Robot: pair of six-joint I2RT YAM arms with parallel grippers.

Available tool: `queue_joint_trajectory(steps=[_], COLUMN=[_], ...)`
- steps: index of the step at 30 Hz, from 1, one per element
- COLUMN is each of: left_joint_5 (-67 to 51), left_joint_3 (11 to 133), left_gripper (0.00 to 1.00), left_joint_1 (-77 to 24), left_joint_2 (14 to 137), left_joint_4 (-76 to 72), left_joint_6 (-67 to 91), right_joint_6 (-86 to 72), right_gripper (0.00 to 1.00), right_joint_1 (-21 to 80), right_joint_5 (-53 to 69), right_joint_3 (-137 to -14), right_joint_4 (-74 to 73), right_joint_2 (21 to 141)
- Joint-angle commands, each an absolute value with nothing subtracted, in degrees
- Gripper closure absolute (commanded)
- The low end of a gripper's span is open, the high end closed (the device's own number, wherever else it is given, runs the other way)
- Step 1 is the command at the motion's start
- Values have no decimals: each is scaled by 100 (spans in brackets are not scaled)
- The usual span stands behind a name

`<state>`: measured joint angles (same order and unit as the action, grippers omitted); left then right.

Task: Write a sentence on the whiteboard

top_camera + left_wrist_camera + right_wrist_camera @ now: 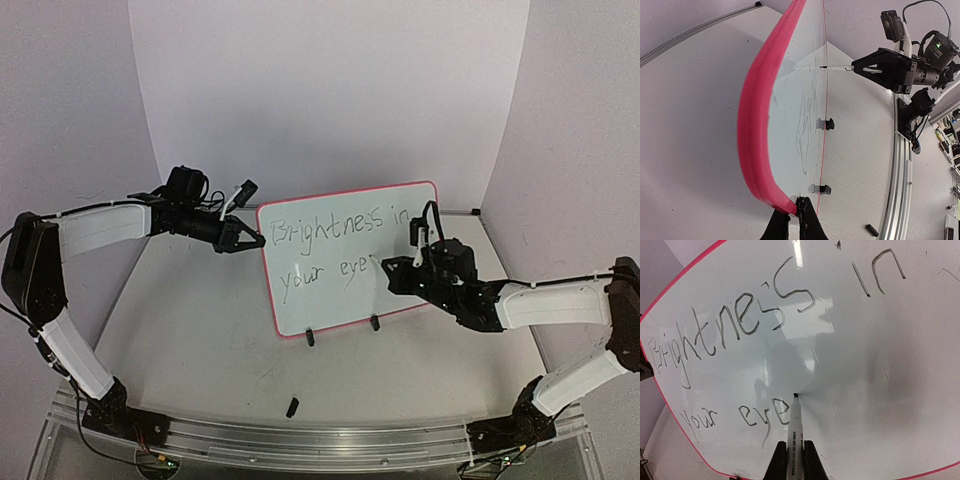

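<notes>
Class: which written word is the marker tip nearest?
The word "eye", lower line: the marker tip sits just right of its final e; other words lie farther.

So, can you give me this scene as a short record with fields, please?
board: whiteboard stands upright on two black feet
writing: sentence reads "Brightness in your eye", unfinished
left gripper: shut on the whiteboard's left edge
right gripper: shut on the pen
pen: tip at the whiteboard, just after "eye"
table: small black piece lies before the whiteboard
</notes>
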<state>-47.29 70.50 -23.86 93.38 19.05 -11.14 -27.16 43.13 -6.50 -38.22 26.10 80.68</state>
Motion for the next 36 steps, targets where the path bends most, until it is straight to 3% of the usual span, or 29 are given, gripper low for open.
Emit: queue_joint_trajectory(steps=[1, 28, 36], left_joint_5=[-4175, -4184, -4193], left_joint_3=[7049, 7058, 7058], left_gripper=[100, 100, 100], left_joint_1=[-2514, -2515, -2525], left_joint_2=[9383, 9381, 9376], left_joint_4=[2226, 2221, 2223], left_joint_6=[-1880, -1867, -1869], right_joint_6=[-2762, -3031, -2982], right_gripper=[100, 100, 100], right_joint_1=[4289, 4289, 4297], right_joint_5=[-478, -817, -441], right_joint_3=[-3933, -3612, -3675], right_joint_4=[2715, 2217, 2183], right_joint_2=[8181, 7883, 7987])
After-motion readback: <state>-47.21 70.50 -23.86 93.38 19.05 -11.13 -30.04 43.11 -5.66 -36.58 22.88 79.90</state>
